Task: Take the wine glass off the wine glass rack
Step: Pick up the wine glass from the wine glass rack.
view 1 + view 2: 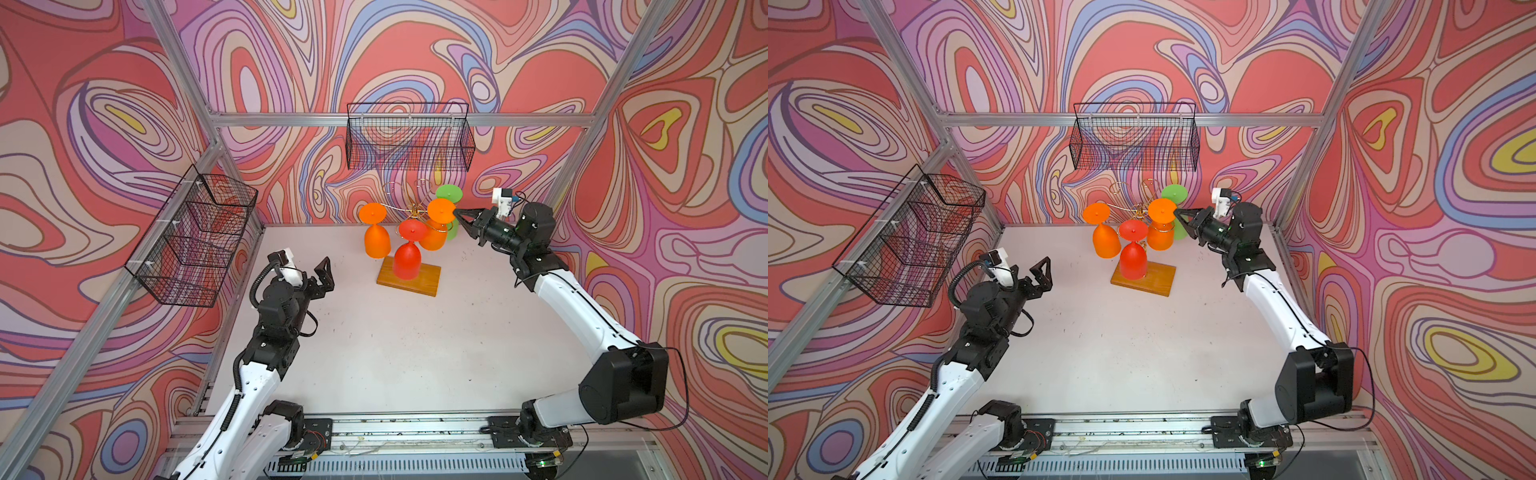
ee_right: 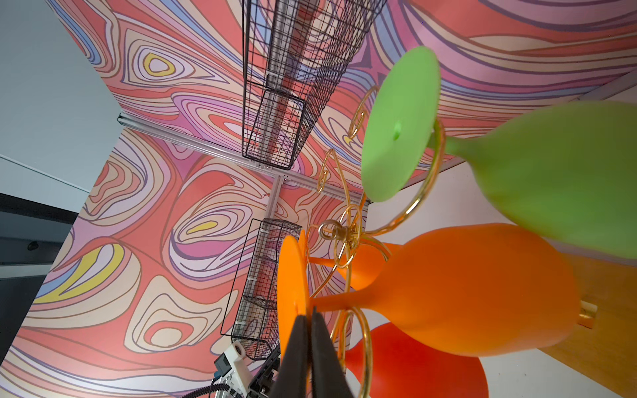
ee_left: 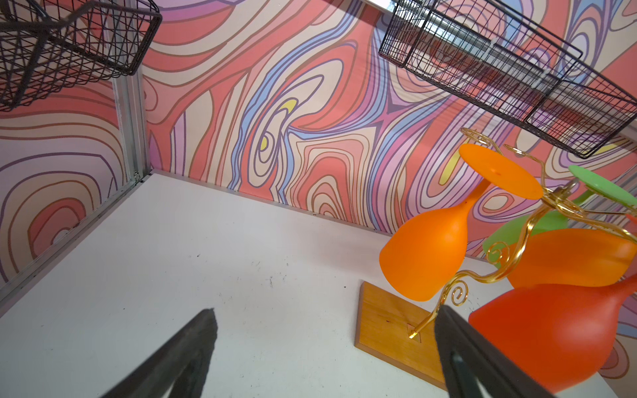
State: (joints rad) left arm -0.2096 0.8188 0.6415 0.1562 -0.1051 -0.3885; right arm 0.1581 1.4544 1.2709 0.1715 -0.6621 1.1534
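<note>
Wine glass rack: the gold wire wine glass rack (image 1: 428,279) stands on its wooden base at the back of the white tabletop (image 1: 395,353), near the rear wall.
Glasses on the rack: four hang upside down from the curled arms, feet up and bowls down.
Task glass: the orange wine glass (image 1: 440,210) hangs on the rack's right side, its stem resting in a wire loop.
Other glasses: a second orange glass (image 1: 376,241) hangs on the left, a red glass (image 1: 407,259) in front over the base, and a green glass (image 1: 449,193) behind the task glass.
Right hand: the right hand (image 1: 457,212) is clenched, with its tip at the rim of the task glass's foot. In the right wrist view the fingers (image 2: 296,351) lie pressed together beside the foot disc and stem; whether they pinch the foot cannot be told.
Left hand: the left hand (image 3: 325,312) is released, its fingers spread wide and grasping nothing. It hovers over the tabletop to the left of the rack, apart from it.
Baskets: black wire baskets hang on the rear wall (image 1: 409,137) and the left wall (image 1: 195,237).
</note>
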